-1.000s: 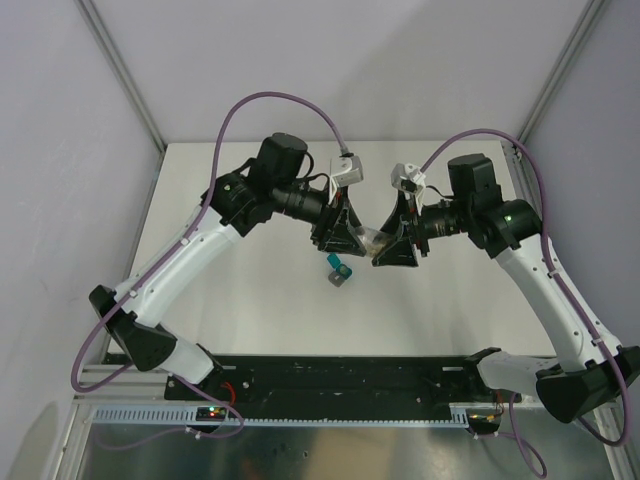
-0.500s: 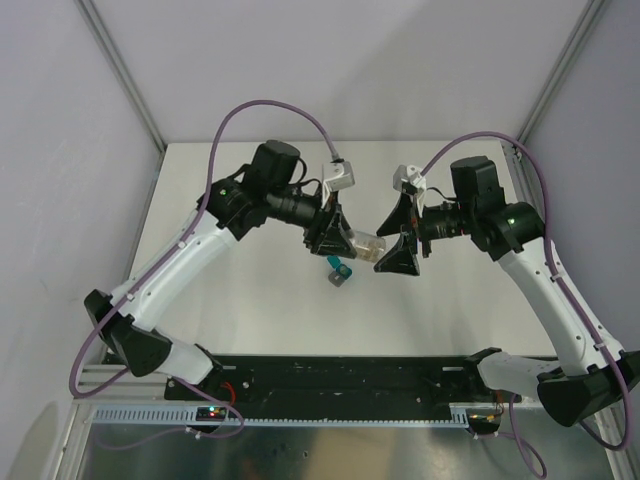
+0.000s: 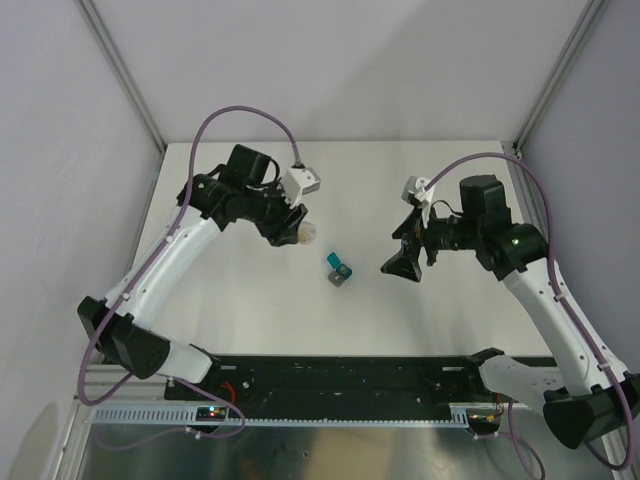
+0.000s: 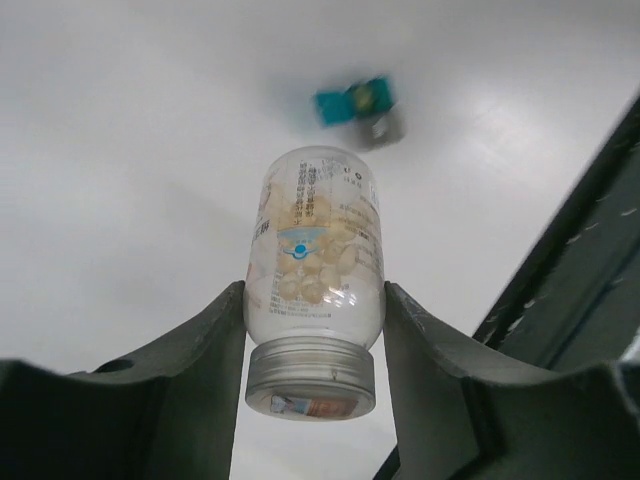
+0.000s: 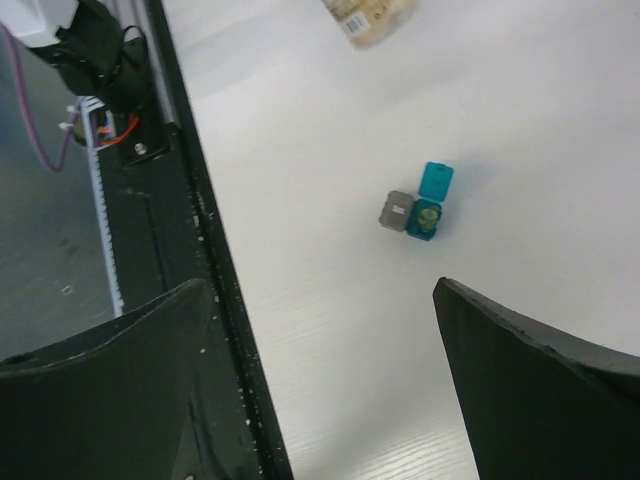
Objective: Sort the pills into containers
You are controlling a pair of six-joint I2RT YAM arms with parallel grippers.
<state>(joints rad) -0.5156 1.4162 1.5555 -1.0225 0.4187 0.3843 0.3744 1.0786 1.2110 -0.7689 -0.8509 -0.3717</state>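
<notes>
My left gripper [image 3: 297, 236] is shut on a small clear bottle [image 4: 315, 240] with a silver screw cap; pale pills [image 4: 312, 270] fill it. The fingers press its sides just above the cap, and it hangs over the table left of centre [image 3: 306, 234]. A teal box [image 3: 339, 270] lies on the table near the middle with its lid open and a grey flap [image 5: 397, 210] beside it. Something greenish sits inside the box [image 5: 427, 217]. My right gripper [image 3: 399, 247] hovers right of the box, wide open and with nothing in it [image 5: 322, 290]. The bottle's end shows at the top of the right wrist view [image 5: 370, 18].
A black rail [image 3: 340, 375] runs along the table's near edge and shows at the left of the right wrist view [image 5: 170, 200]. Grey walls and a metal frame post [image 3: 120, 70] close in the white table [image 3: 450, 310] at the back and sides. Purple cables loop above both arms.
The right gripper opened, let go of the bottle and drew back to the right. The left arm carried the bottle away to the left, turning it.
</notes>
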